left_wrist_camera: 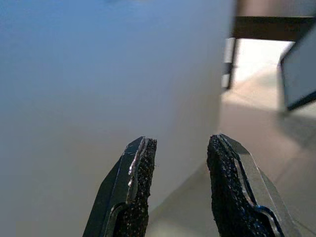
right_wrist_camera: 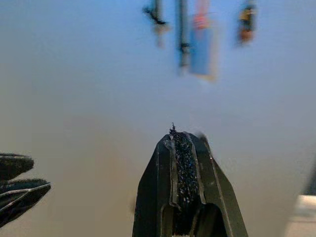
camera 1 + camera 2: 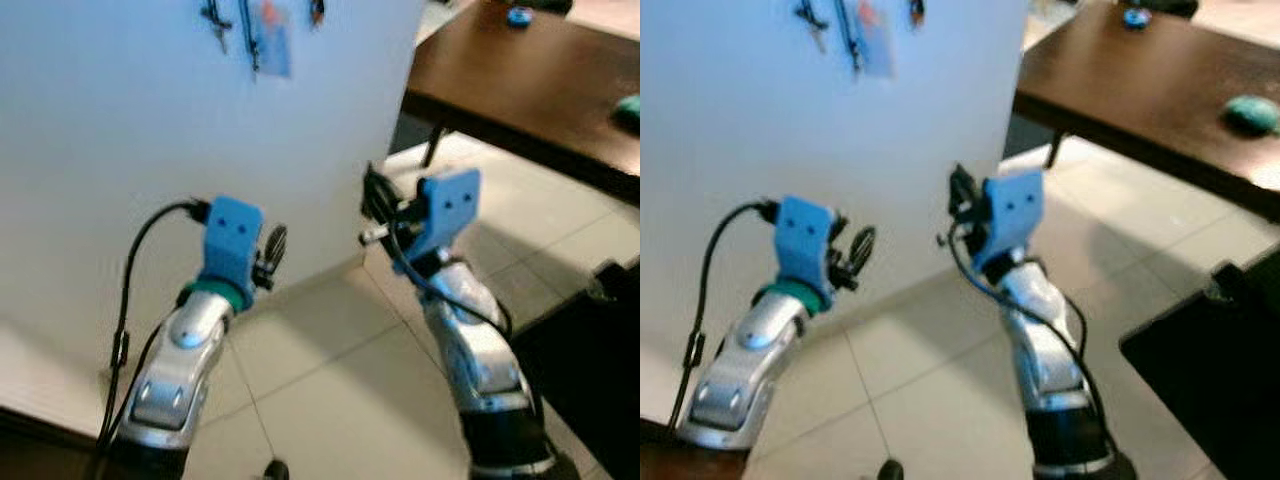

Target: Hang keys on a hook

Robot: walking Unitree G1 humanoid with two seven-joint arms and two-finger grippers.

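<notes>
Several keys and a blue tag hang high on a white wall panel; in the right wrist view they are blurred, a dark key beside the blue tag. My left gripper is open and empty, held low in front of the panel. My right gripper is shut, with nothing showing between its pads, and points at the panel below the hanging keys. It stands near the panel's right edge. The left fingers show beside it.
A dark brown table stands to the right behind the panel, carrying a small blue object and a teal one. Light tiled floor lies below. A black object sits low on the right.
</notes>
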